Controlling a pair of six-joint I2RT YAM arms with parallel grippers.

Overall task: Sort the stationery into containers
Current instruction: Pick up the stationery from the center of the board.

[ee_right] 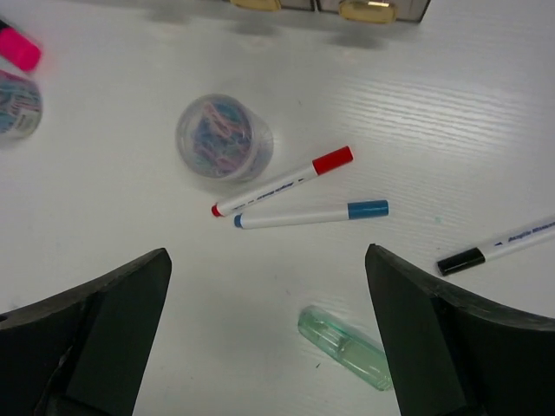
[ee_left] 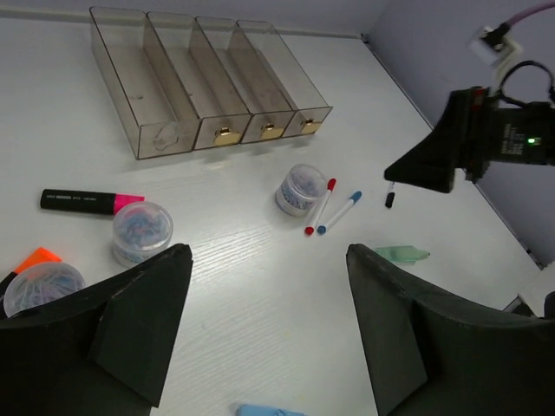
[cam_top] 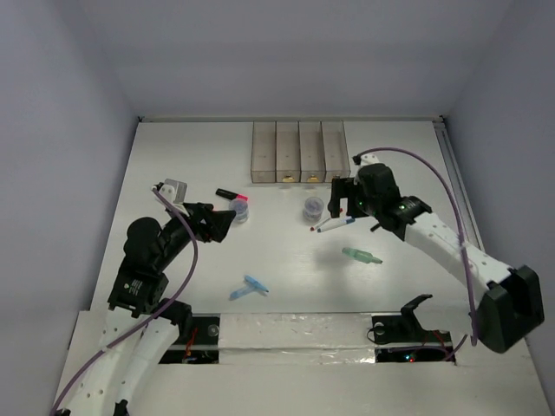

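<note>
Just ahead of the wide, empty right claw (ee_right: 267,256), red-capped pen (ee_right: 282,181) beside blue-capped pen (ee_right: 310,214), left claw (ee_left: 267,253) wide.

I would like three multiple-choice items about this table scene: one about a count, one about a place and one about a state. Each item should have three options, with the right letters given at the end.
1. How many compartments does the row of bins have?
A. Four
B. Two
C. Six

2. Where do the red-capped pen and the blue-capped pen lie?
A. Inside one bin
B. On the table, side by side, next to a clear jar
C. On top of the jar

3. In what state is the right end effector?
A. Shut on a pen
B. Shut on the jar
C. Open, holding nothing

Answers:
1 A, as four compartments stand joined in the overhead view.
2 B, as the right wrist view shows both pens flat on the table near the jar.
3 C, as its fingers stand wide apart with nothing held between them.
</note>
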